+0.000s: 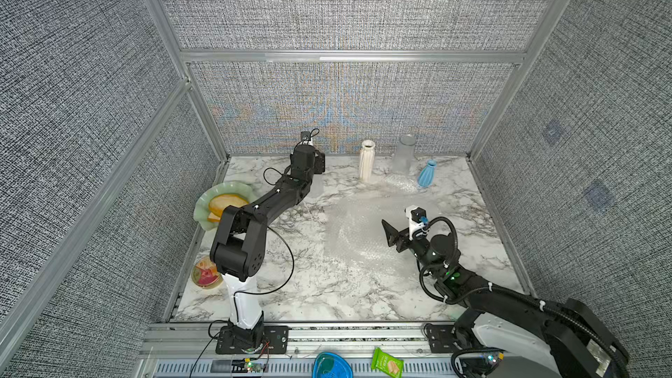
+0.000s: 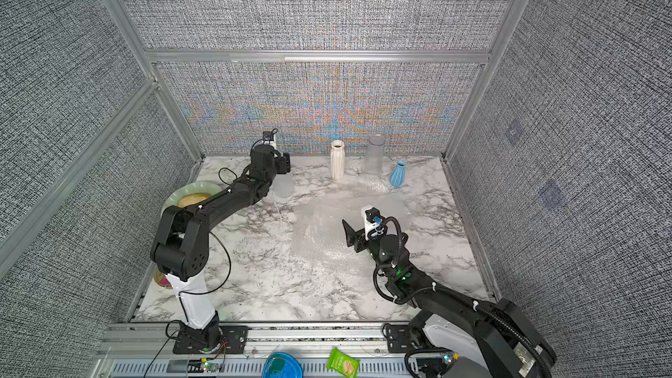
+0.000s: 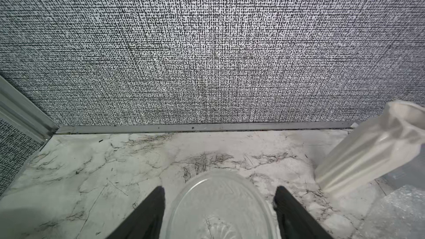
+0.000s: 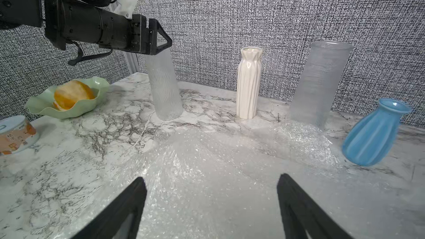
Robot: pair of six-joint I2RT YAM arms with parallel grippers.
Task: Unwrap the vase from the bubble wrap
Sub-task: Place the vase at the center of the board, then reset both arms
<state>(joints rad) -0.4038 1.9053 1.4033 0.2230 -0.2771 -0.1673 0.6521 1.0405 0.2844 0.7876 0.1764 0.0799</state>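
Note:
A frosted clear vase [image 4: 164, 88] stands bare on the marble at the back left, partly hidden under my left arm in both top views [image 1: 315, 186] [image 2: 283, 188]. My left gripper [image 3: 219, 189] [image 4: 164, 47] is open around the vase's rim [image 3: 220, 203], with a narrow gap on each side. A large sheet of bubble wrap [image 1: 360, 238] [image 4: 207, 157] lies flat in the middle of the table. My right gripper [image 1: 388, 232] [image 4: 212, 180] hovers open over it, with nothing between its fingers.
A white ribbed vase [image 1: 366, 163], a tall clear vase [image 1: 404, 156] and a blue vase [image 1: 426, 174] stand along the back wall. A smaller piece of bubble wrap [image 4: 305, 139] lies before them. A green dish [image 1: 203, 209] and a can [image 1: 206, 272] sit at the left edge.

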